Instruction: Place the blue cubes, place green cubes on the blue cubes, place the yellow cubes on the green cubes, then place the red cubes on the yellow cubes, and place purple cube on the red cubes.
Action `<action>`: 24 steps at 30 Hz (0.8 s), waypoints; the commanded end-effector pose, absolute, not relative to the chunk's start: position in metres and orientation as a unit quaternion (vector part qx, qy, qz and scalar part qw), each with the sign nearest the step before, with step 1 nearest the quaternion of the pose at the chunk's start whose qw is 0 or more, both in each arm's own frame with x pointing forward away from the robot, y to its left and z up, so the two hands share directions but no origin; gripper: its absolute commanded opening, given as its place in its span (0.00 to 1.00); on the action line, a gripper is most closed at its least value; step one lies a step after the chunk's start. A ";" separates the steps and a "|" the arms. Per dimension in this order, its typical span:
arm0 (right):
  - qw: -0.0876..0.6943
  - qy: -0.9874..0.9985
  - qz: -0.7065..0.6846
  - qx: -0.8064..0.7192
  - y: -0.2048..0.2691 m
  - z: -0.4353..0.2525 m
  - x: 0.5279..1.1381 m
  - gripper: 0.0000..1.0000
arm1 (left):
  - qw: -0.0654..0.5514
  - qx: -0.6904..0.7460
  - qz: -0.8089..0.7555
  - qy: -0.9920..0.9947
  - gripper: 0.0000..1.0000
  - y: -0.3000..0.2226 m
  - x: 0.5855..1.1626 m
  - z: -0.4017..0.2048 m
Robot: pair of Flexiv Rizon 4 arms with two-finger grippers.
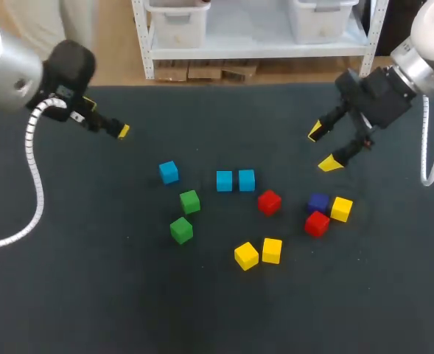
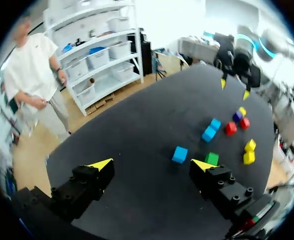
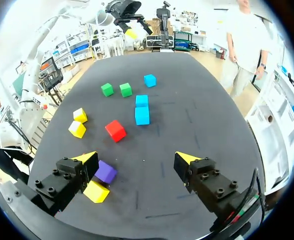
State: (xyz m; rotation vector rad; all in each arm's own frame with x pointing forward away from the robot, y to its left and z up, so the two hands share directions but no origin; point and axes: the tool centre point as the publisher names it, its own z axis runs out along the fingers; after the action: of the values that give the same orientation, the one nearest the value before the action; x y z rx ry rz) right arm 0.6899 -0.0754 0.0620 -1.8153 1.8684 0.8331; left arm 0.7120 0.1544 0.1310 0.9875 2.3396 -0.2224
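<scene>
Cubes [image 1: 224, 181] scattered singly on table [image 1: 91, 295]

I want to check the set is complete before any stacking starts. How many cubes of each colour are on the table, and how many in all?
blue cubes: 3
green cubes: 2
yellow cubes: 3
red cubes: 2
purple cube: 1
Total: 11
</scene>
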 end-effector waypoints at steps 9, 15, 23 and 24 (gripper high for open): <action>0.202 0.668 0.300 -0.650 -0.075 0.061 0.691 1.00 | 0.180 0.706 0.020 0.684 1.00 0.144 0.725 0.105; 0.202 0.668 0.300 -0.650 -0.075 0.061 0.691 1.00 | 0.171 0.715 0.011 0.677 1.00 0.136 0.727 0.085; 0.202 0.668 0.300 -0.650 -0.075 0.061 0.691 1.00 | 0.177 0.679 -0.031 0.712 1.00 0.118 0.721 0.068; 0.202 0.668 0.300 -0.650 -0.075 0.061 0.691 1.00 | 0.177 0.670 -0.039 0.720 1.00 0.116 0.720 0.065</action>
State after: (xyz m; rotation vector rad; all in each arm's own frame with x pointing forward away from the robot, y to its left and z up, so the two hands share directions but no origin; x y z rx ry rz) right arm 0.6898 -0.0754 0.0619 -1.8150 1.8681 0.8334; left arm 0.7111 0.1185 0.0704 1.9081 2.0083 -0.0714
